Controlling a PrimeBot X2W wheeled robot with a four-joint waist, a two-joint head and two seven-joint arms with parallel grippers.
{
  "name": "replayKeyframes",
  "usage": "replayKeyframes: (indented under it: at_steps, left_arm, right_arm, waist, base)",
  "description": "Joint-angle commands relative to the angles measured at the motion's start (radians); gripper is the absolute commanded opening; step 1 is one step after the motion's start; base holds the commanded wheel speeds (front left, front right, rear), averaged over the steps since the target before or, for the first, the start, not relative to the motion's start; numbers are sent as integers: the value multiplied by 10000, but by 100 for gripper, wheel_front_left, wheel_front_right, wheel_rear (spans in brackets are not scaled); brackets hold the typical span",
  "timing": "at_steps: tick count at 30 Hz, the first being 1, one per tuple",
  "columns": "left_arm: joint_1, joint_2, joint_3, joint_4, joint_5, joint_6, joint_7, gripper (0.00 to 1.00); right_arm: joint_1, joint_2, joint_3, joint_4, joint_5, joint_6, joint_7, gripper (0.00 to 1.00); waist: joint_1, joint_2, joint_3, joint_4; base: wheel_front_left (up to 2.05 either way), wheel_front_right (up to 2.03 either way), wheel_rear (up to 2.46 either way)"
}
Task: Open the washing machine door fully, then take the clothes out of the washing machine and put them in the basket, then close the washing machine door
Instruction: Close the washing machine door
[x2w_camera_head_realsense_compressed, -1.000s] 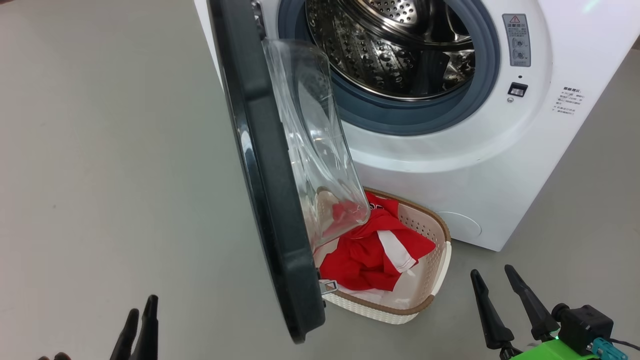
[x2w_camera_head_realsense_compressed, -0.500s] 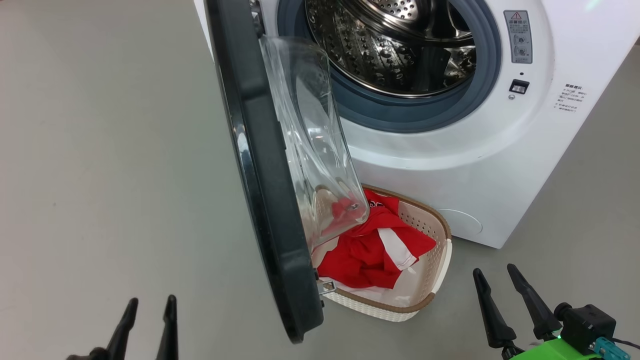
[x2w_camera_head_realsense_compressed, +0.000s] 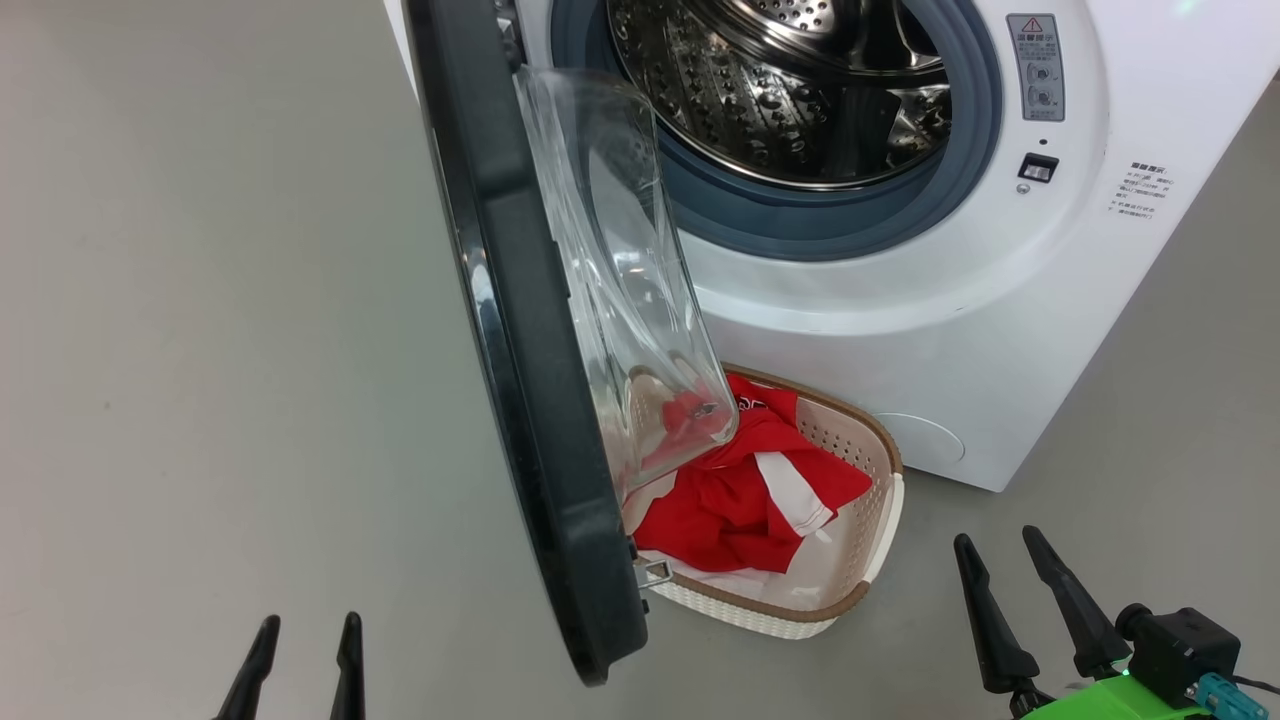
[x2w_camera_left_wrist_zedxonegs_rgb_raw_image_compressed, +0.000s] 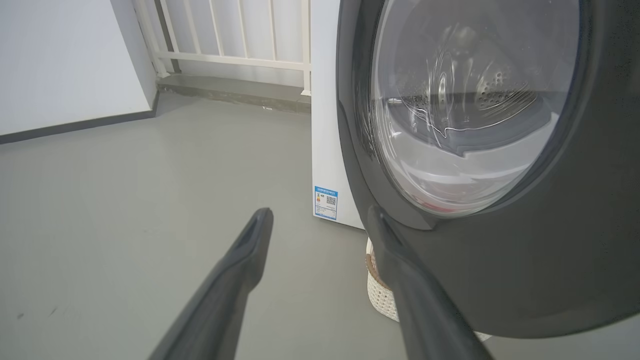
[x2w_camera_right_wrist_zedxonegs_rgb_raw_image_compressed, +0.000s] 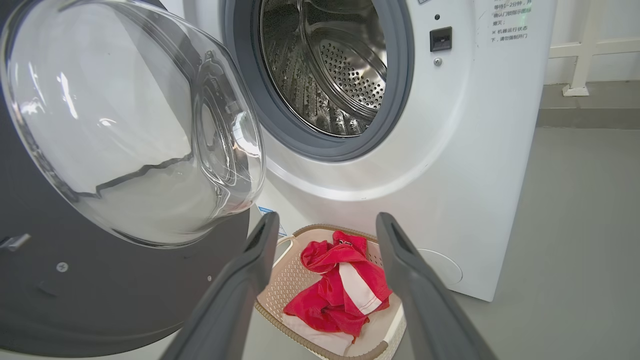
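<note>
The washer stands on the floor, and what I can see of its drum is bare steel. The door hangs open, swung out toward me edge-on, its glass bowl bulging to the washer side. The basket sits on the floor just in front of the washer, partly under that bowl. The clothes lie heaped in it, red with a white panel showing. By my reading only the door is left to close.

The door should handle as a stiff, hinged slab with some weight. It needs no grip, just a steady push. I would press on the black rim's outer face near the free edge, far from the hinge, where leverage is best. The rim is glossy, so a finger could skid. I would stay off the glass bowl, which is curved, slick and the fragile part. The bowl has to pass above the basket, and I cannot tell how much room there is.

The left gripper sits low on the door's outer side, fingers spread wide and empty, so it is the one to push with. The right gripper is just as wide and holds nothing — it hangs well clear, right of the basket.
</note>
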Motion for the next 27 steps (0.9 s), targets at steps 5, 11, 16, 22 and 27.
replayKeyframes:
  at_steps: [5, 11, 16, 22, 27]
  left_arm:
    - [-207, 53, 256, -231, -154, 96, -95, 100]
    - [-218, 52, 257, -241, -168, 95, -95, 100]
    - [-264, 52, 263, -301, -550, 14, -95, 93]
    - [-432, 51, 498, -590, -2493, -246, -95, 0]
    - [-728, 51, 330, -1123, -6112, -342, -95, 0]
  right_arm:
    - [-360, -109, 221, -217, -166, 75, -65, 100]
    - [-359, -111, 251, -202, -153, 75, -65, 100]
    - [-361, -120, 261, -185, -147, 75, -65, 100]
    - [-331, -108, 264, -184, -149, 75, -65, 100]
    - [-307, -80, 316, -172, -145, 75, -65, 100]
  waist:
    - [0, 0, 13, 14]
    - [0, 0, -14, 1]
    - [0, 0, -25, -8]
    - [0, 0, -69, 2]
    - [0, 0, -124, -18]
  base:
    - [0, 0, 0]
    - [0, 0, 0]
    - [0, 0, 0]
    - [0, 0, 0]
    - [0, 0, 0]
